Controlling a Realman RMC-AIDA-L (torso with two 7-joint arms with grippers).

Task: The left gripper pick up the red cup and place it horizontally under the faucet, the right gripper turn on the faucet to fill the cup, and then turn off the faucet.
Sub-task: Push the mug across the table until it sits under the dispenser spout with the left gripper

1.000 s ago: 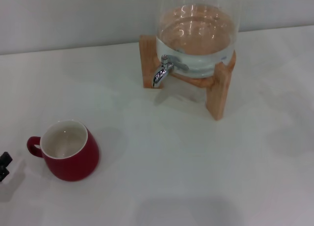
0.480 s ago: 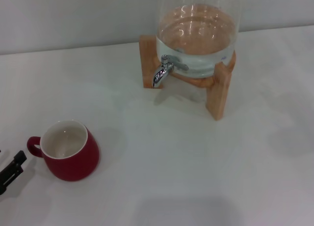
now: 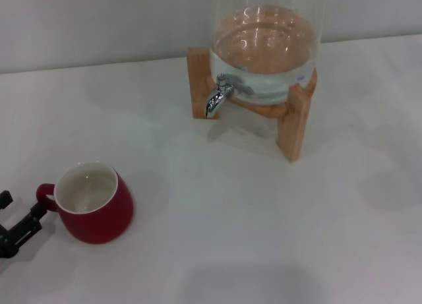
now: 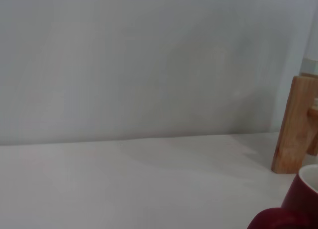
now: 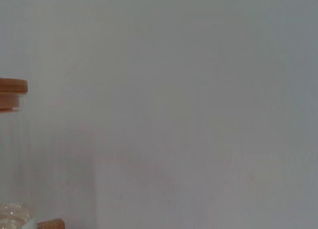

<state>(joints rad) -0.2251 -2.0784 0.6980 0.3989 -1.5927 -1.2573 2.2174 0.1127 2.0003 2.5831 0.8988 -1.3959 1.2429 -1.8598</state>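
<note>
Head view: the left gripper, fingers apart, sits just beside the red cup handle; the faucet stands well beyond.

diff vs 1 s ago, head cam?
The left gripper, black, has slid in from the frame's left edge along the white table towards the handle of the glossy red cup; one fingertip now reaches it, jaws open. Nothing gripped yet. Cup, chrome faucet and wooden-stand glass dispenser unchanged.

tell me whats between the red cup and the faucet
Nothing: in the head view only bare white table lies between the red cup and the faucet.
</note>
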